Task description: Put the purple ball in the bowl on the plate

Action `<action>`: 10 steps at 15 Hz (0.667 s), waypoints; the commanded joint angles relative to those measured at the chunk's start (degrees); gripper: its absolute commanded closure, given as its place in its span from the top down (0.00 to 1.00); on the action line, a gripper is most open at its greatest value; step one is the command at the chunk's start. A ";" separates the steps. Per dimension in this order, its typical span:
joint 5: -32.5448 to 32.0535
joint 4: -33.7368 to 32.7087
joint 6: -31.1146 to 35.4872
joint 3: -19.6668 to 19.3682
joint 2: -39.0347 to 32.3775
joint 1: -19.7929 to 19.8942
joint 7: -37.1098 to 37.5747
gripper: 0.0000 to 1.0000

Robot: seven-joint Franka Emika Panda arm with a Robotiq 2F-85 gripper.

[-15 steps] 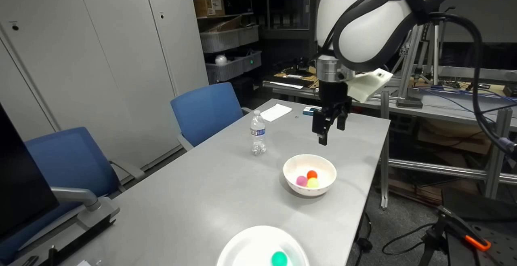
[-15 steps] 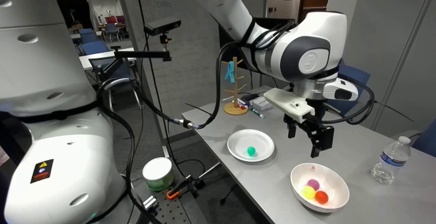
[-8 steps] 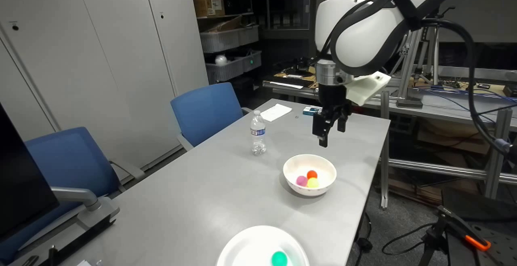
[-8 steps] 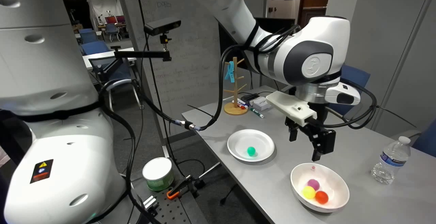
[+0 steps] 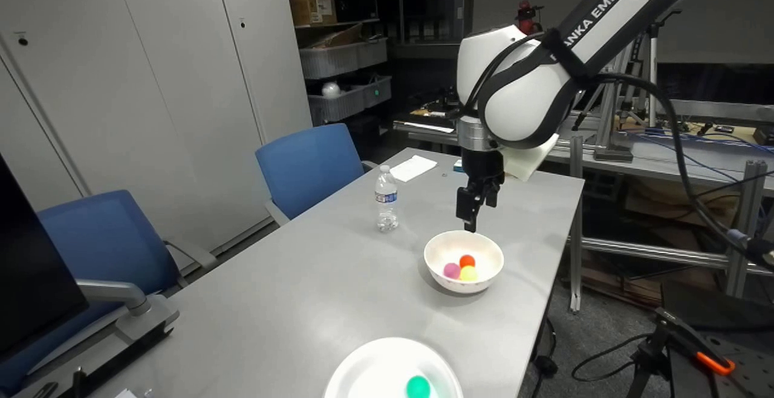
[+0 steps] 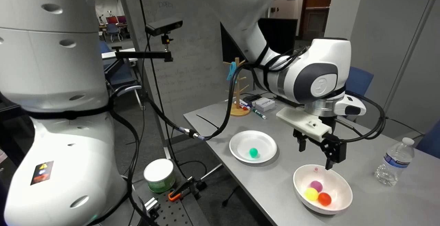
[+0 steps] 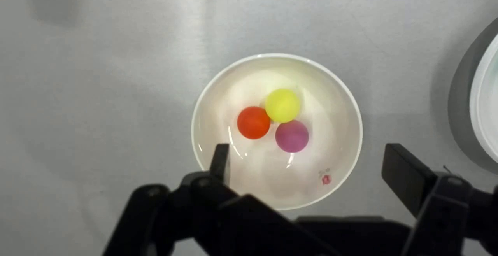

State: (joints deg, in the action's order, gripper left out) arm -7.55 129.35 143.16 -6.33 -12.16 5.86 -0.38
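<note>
The purple ball [image 7: 292, 136] lies in the white bowl [image 7: 330, 131], touching a yellow ball [image 7: 283, 105]; a red-orange ball [image 7: 253, 122] lies beside them. The ball [image 5: 452, 270] [image 6: 316, 185] and the bowl [image 5: 462, 287] [image 6: 340, 193] show in both exterior views. The wider white plate [image 6: 266, 145] stands apart on the table with a teal-green ball [image 6: 253, 152] on it; it is cut off in the wrist view [image 7: 486, 120]. My gripper [image 7: 307, 155] is open and empty, pointing down above the bowl's far side in an exterior view [image 5: 481, 213]; it also shows in an exterior view [image 6: 315, 158].
A water bottle [image 6: 394, 162] stands on the grey table [image 5: 302, 301] near the bowl. A wooden peg stand [image 6: 238, 88], markers [image 6: 259, 113] and a small white box [image 6: 264, 104] are at the table's end. A white paper [image 5: 413, 168] lies behind the bottle.
My gripper has moved down and closer to the bowl, staying open. The balls, bowl and plate have not moved.
</note>
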 commanded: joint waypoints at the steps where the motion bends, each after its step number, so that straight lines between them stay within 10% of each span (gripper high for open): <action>1: 0.40 -4.90 4.87 0.62 -6.55 1.03 -6.81 1.00; 10: 4.17 -6.38 6.47 2.95 -9.08 2.41 -14.08 1.00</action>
State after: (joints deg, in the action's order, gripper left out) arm -3.22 123.04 149.80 -3.55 -21.28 8.12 -14.61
